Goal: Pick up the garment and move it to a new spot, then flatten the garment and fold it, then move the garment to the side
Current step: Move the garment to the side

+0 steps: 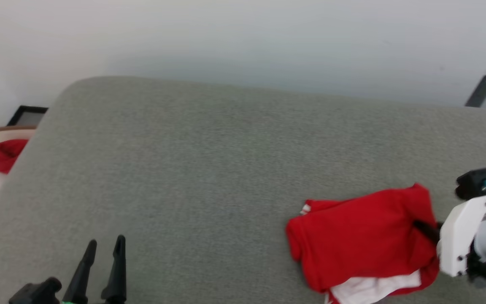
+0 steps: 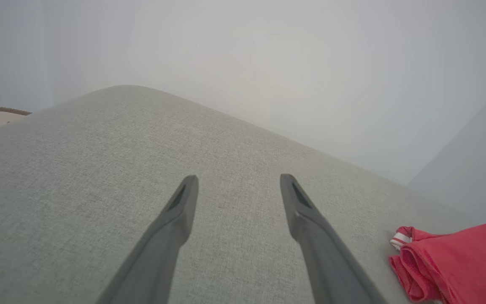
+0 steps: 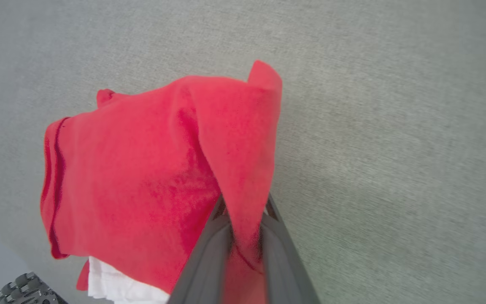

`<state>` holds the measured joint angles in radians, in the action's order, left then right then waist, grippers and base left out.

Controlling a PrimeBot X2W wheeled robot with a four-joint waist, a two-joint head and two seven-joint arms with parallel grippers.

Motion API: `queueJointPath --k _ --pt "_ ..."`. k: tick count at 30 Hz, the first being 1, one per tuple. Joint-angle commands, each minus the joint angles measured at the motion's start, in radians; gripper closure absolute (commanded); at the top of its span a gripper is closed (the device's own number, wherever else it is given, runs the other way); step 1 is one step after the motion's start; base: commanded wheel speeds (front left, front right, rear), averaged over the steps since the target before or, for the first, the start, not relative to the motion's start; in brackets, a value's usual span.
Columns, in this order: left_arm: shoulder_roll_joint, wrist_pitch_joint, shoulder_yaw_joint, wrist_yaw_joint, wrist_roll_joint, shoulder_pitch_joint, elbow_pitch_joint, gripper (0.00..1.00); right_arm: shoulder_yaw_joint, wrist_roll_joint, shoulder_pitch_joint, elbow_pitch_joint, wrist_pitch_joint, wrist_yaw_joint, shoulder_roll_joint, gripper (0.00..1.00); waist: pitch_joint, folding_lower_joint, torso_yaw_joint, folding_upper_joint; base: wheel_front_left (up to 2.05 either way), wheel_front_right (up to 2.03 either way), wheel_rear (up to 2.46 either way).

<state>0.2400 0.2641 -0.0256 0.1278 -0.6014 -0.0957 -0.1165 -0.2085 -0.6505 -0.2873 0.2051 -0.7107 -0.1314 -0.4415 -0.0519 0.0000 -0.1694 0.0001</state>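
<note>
Red garment (image 1: 361, 240) folded up at lower right of grey cushion (image 1: 205, 160), right claw (image 1: 423, 228) pinching a raised fold of it, left claw (image 1: 106, 240) spread at lower left

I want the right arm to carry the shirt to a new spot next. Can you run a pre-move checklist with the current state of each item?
1. Right gripper closed on a fold of the garment: ok.
2. Grip catches every layer, including the white sleeve: cannot tell.
3. Left gripper open and holding nothing: ok.
4. Left gripper well apart from the garment: ok.
5. Bare grey cushion free as a drop spot: ok.
6. Garment lying flat: not ok, it is folded up.
</note>
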Motion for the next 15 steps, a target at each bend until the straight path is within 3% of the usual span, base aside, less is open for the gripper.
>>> queueJointPath --k 1,15 --pt "0.003 -0.001 -0.001 0.004 0.005 0.016 0.0 0.0 0.002 0.003 -0.018 -0.011 -0.002 0.001 -0.017 1.0 -0.012 0.0 0.031 -0.0001 0.0 0.0 0.0" --pt "0.011 -0.001 -0.055 0.004 0.03 0.144 0.005 0.0 0.0 0.004 -0.148 -0.045 0.033 0.001 -0.193 1.0 -0.127 0.0 0.17 -0.0001 0.0 0.0 0.0"
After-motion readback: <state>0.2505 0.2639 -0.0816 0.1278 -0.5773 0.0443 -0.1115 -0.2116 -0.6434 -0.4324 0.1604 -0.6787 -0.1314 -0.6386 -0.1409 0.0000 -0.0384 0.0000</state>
